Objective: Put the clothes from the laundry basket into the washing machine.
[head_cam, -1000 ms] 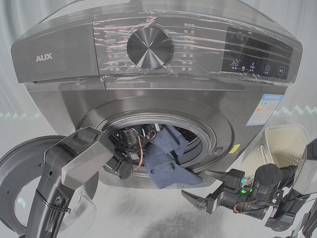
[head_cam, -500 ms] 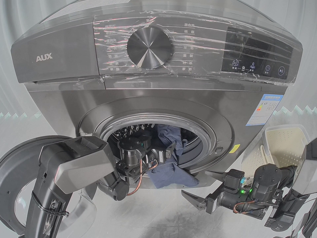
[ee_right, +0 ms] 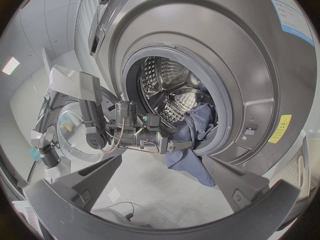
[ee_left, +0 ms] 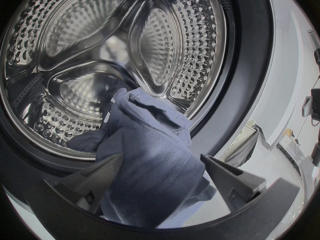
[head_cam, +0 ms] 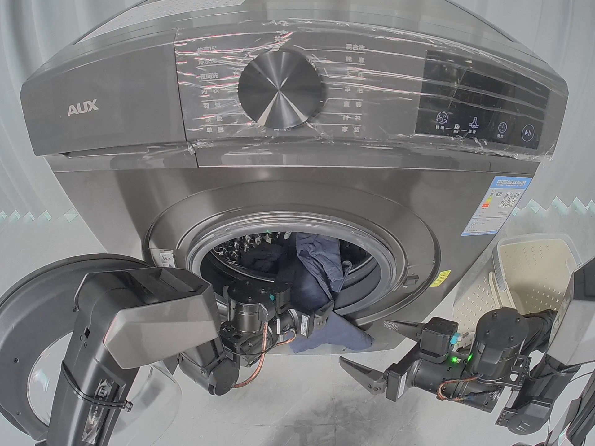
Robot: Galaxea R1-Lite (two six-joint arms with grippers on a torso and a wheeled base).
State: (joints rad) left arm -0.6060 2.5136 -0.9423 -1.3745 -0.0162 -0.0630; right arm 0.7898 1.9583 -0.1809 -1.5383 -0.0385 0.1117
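A dark blue garment [head_cam: 316,274] lies half in the washing machine's drum [ee_left: 83,34], and one end [head_cam: 341,337] hangs out over the door seal. My left gripper [head_cam: 319,320] is at the lower lip of the opening, open, with its fingers on either side of the hanging cloth [ee_left: 150,157]. The right wrist view shows the left gripper [ee_right: 180,145] beside the garment [ee_right: 196,124]. My right gripper [head_cam: 369,345] hangs open and holds nothing, below and to the right of the opening, beside the laundry basket [head_cam: 533,274].
The grey washing machine [head_cam: 310,174] stands close in front, its round door [head_cam: 37,317] swung open to the left. The cream basket stands on the floor at the right. Bare pale floor [head_cam: 297,404] lies below the opening.
My left gripper has drawn back out of the drum and dropped to the lower lip. More of the garment now lies inside, so less of it hangs out. The right arm has stayed still.
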